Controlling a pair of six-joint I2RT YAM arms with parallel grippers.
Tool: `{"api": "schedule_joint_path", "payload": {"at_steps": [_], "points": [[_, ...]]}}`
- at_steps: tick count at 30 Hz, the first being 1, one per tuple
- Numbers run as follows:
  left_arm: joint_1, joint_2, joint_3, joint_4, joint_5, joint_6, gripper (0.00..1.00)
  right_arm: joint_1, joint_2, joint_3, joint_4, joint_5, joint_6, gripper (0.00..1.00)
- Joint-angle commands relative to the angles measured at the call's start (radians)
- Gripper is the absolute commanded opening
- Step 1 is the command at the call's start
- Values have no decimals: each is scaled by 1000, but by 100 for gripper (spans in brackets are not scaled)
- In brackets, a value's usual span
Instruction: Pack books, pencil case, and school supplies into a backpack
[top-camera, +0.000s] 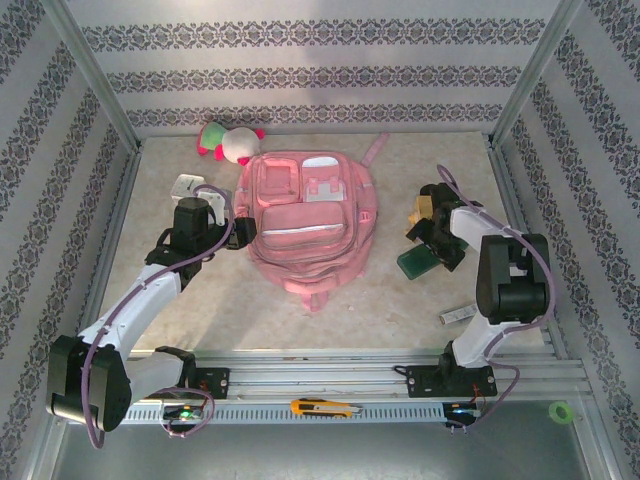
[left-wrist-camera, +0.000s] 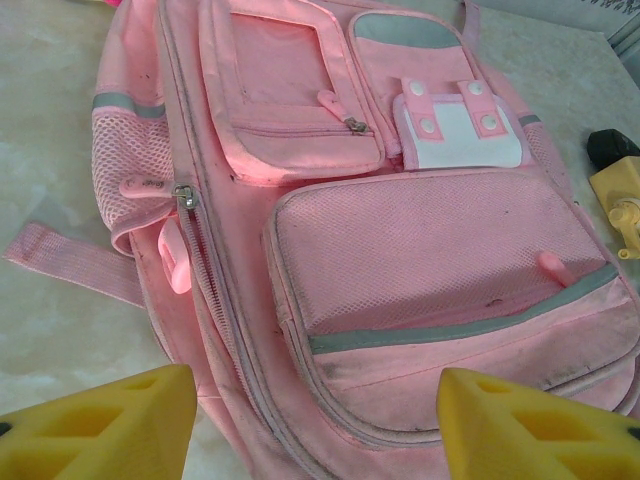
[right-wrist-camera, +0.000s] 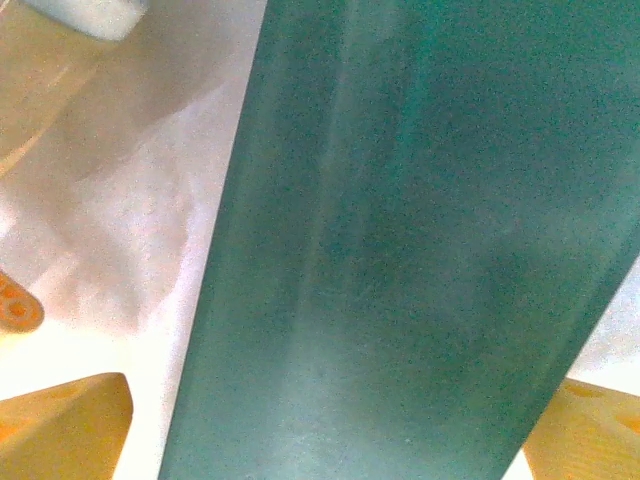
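Pencil case (right-wrist-camera: 400, 220) inside wide right end effector (right-wrist-camera: 330, 428)

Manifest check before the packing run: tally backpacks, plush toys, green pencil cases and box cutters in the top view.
backpack: 1
plush toy: 1
pencil case: 1
box cutter: 1
Total: 4

There is one large pink fabric backpack (top-camera: 305, 225), one flat dark green pencil case (top-camera: 415, 263), one short pale grey-white bar (top-camera: 459, 314), one pink, white and green plush toy (top-camera: 232, 142), one small white cube (top-camera: 190, 188), one yellow-and-black cutter knife (top-camera: 322, 407) and one small green ring (top-camera: 562, 411).
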Motion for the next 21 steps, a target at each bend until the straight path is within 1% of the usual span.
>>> {"api": "schedule_joint_path", "payload": {"at_steps": [1, 4, 6, 8, 12, 15, 21], "points": [[-15, -9, -2, 21, 3, 19, 64, 11, 4, 35, -106, 91, -61, 95], [-15, -9, -4, 16, 0, 21, 64, 11, -19, 43, -162, 139, -94, 96], [-15, -7, -6, 15, 3, 18, 64, 5, -44, 41, -178, 142, -108, 97], [-15, -6, -6, 17, 5, 15, 64, -4, -80, 28, -160, 107, -113, 98], [-17, -8, -4, 18, 8, 16, 64, -44, -144, -7, -78, -9, -99, 97], [-17, -7, -5, 20, 5, 19, 64, -60, -128, 5, -72, -47, -105, 97], [-16, -11, -5, 22, 4, 19, 64, -61, -57, 9, -71, -67, -103, 96]]}}
